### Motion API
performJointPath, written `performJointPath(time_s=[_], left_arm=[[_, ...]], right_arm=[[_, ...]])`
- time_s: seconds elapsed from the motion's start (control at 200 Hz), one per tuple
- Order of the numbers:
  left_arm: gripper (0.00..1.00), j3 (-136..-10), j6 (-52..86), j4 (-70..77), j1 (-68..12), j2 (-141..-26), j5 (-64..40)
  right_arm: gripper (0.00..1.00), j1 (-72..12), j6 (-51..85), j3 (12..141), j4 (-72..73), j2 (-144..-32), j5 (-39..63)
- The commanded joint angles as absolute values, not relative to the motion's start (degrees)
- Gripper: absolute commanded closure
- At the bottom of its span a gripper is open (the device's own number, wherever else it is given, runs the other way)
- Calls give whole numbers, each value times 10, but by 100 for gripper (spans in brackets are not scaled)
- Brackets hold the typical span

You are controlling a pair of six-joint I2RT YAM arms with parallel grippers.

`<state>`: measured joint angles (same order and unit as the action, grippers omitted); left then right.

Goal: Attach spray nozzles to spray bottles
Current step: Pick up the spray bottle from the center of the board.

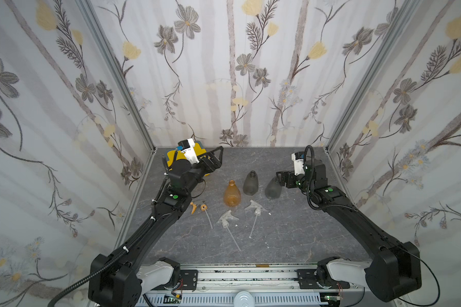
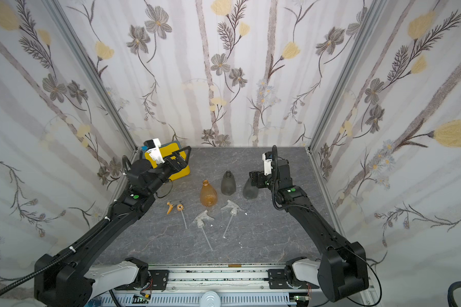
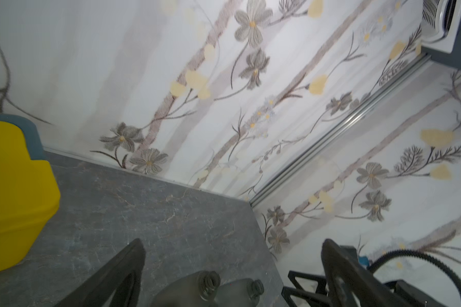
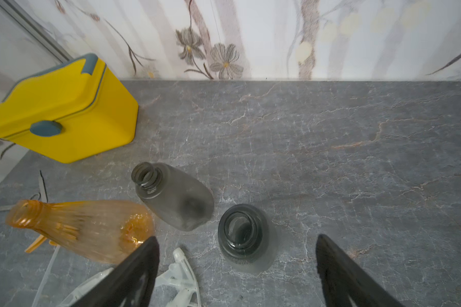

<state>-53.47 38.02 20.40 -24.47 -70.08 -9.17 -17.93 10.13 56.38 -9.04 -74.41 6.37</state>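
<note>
Three spray bottles are standing upright and uncapped in the middle of the bench (image 1: 290, 234): the amber bottle (image 1: 232, 193), a middle grey bottle (image 1: 250, 183) just behind it, and an end grey bottle (image 1: 272, 189) beside that. Three spray nozzles are lying flat toward the front: orange nozzle (image 1: 198, 207), middle clear nozzle (image 1: 227, 218), end clear nozzle (image 1: 255, 208), dip tubes (image 1: 233, 238) trailing. Right pincer (image 4: 237, 238) is hanging spread wide over the end grey bottle, pinching nothing. Left pincer (image 3: 233, 243) is hovering spread and empty by the yellow box (image 4: 64, 114), well apart from the nozzles. Likely trouble: the bottles are looking light and are crowding each other, so an off-centre squeeze on that neck could be tipping one into its neighbour. The nozzles are lying low, so a pincer may be scraping the bench or skidding them. The thin tubes may be bending or missing a narrow mouth, and a tilted collar may be cross-threading.
</note>
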Motion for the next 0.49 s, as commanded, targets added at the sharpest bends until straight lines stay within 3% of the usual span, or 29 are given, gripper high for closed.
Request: performJointPath(time_s=[0.0, 0.185, 0.49], left_arm=[[0, -549, 363, 208, -253, -719, -125], [0, -536, 373, 227, -277, -736, -193], [0, -488, 395, 285, -284, -697, -237]], right_arm=[[9, -179, 79, 583, -121, -772, 64], [16, -186, 75, 616, -146, -835, 63], [16, -195, 80, 620, -129, -884, 46]])
